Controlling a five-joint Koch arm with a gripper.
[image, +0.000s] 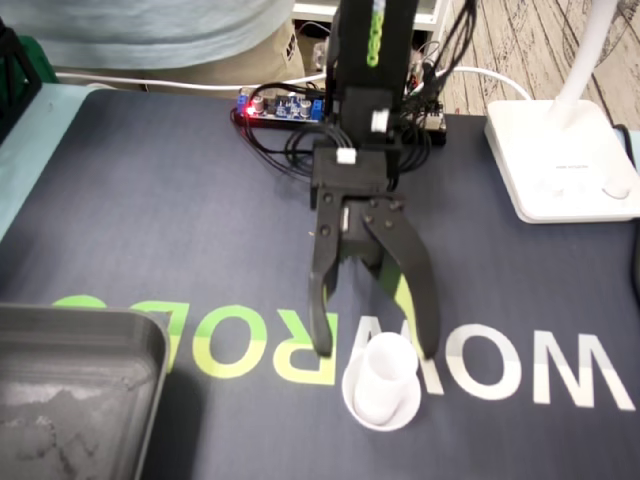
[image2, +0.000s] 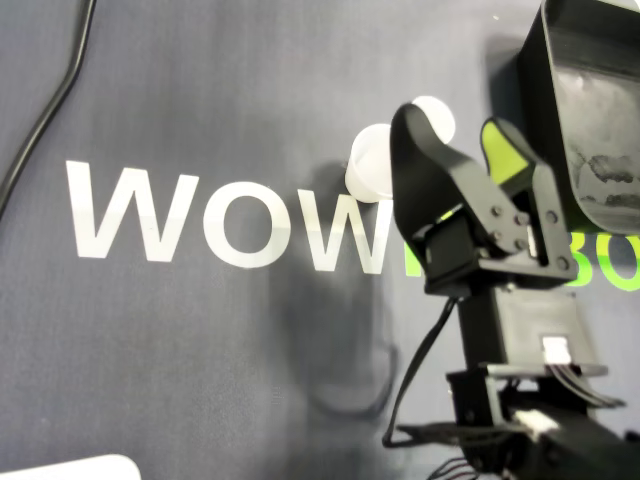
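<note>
In the fixed view, the black tool (image: 375, 350) hangs over the dark surface (image: 150, 220) with its two fingers partly open. It holds nothing. The little white cup (image: 385, 385) sits on a white saucer right by the finger tips, about in the middle between them. I cannot tell if the tips touch it. A gray tray (image: 80, 340) waits far off to the left in this view. In the overhead view, the tool (image2: 452, 122) is partly open too. One black finger stands in front of the cup (image2: 368, 165) and saucer, so the cup shows on the left of that finger and the saucer on the right. The tray (image2: 560, 100) is close by on the right. I think the arm is at the reaching step, getting ready to grab the cup. Next, the tool should go lower with one finger on each side of the cup, then squeeze softly so the cup does not tip or pop out.
</note>
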